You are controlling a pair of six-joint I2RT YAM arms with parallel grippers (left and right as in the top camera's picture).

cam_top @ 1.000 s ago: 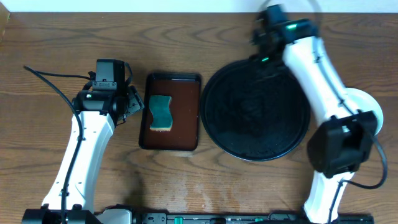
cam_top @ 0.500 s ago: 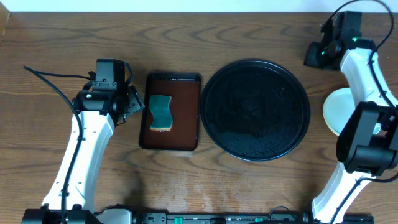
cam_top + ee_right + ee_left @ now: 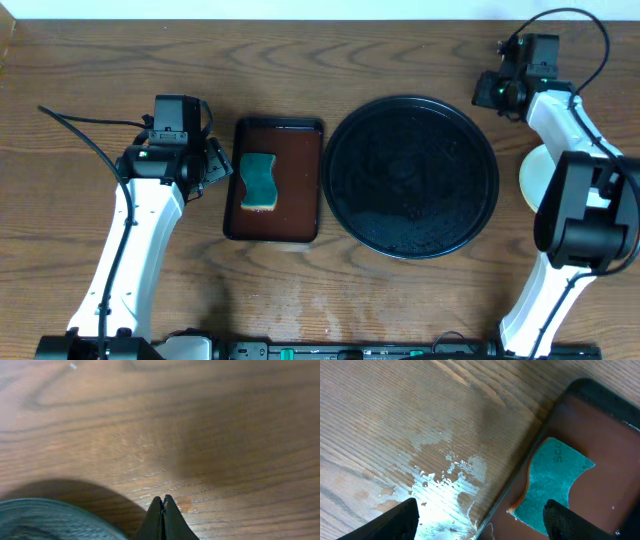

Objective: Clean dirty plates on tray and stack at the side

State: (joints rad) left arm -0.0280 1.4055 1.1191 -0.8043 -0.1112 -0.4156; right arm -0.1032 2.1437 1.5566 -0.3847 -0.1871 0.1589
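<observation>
The large round black tray (image 3: 410, 175) lies mid-table with nothing on it; its rim also shows in the right wrist view (image 3: 45, 519). A pale plate (image 3: 532, 182) lies on the table right of the tray, mostly hidden by my right arm; I cannot tell how many plates are stacked there. My right gripper (image 3: 482, 93) (image 3: 163, 505) is shut and empty, low over bare wood just past the tray's far right rim. My left gripper (image 3: 222, 172) (image 3: 480, 530) is open and empty, over the left edge of the small brown tray (image 3: 605, 455).
The rectangular dark brown tray (image 3: 300, 150) sits left of the black tray and holds a green and yellow sponge (image 3: 259, 181) (image 3: 552, 485). A wet patch (image 3: 445, 480) shines on the wood beside it. Cables trail at the far left and far right.
My right arm swung from over the tray's far side out to the far right corner, then its gripper came back a little left to the tray's rim. The left arm stayed still.
</observation>
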